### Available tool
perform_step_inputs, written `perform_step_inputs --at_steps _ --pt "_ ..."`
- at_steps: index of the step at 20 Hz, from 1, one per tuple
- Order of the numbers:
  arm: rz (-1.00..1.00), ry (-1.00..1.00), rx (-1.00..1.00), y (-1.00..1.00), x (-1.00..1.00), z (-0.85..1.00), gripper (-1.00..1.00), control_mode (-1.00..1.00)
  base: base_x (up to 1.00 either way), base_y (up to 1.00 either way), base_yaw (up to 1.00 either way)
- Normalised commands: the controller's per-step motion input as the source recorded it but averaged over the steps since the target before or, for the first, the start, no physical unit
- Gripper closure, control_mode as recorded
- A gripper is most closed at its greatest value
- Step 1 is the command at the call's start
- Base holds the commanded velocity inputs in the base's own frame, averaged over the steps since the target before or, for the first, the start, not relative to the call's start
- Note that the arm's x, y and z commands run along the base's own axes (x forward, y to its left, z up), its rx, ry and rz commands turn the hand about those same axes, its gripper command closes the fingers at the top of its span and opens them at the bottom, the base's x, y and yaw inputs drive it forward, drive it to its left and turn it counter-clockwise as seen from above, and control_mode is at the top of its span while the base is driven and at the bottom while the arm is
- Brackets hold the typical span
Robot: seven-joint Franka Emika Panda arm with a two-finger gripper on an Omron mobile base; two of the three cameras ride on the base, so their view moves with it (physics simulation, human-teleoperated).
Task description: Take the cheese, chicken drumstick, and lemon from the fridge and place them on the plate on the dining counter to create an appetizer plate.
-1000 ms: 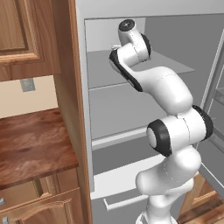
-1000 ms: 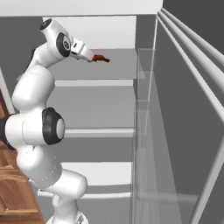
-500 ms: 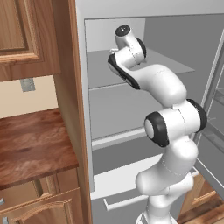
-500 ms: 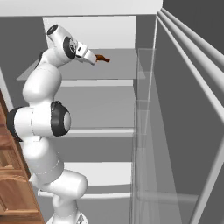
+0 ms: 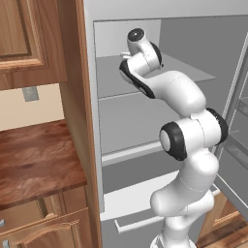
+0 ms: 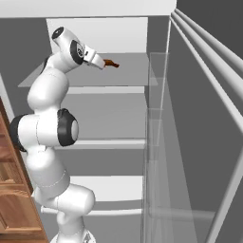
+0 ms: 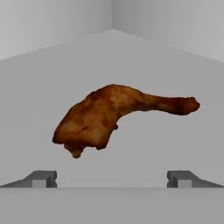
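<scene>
Approaching the chicken drumstick [image 7: 114,118], which lies alone on the upper shelf [image 6: 128,71] of the fridge [image 5: 145,121], toward the shelf's rear corner. In the hand view its thick end points left and its thin bone end right. The gripper [image 7: 112,179] sits just short of the drumstick, its fingers [image 7: 43,178] spread wide and empty, flanking the meat without touching it. For a sound grasp, the hand should probably advance until the fingers straddle the thick end, staying low over the shelf, then close across the narrower width so the piece cannot pivot. The white arm [image 5: 184,140] reaches in from the open front.
</scene>
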Motion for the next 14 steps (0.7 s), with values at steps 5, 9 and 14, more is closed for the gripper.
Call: perform_step_inputs --at_steps 5,9,14 --pt "0.0 -0.11 0.01 -0.02 0.17 0.03 -1.0 -1.0 0.0 0.0 0.0" --pt "0.0 -0.06 0.0 -0.05 0.39 0.0 -1.0 -1.0 0.0 0.0 0.0" --pt "-0.01 0.0 0.0 -0.04 0.49 0.0 -1.0 -1.0 0.0 0.0 0.0"
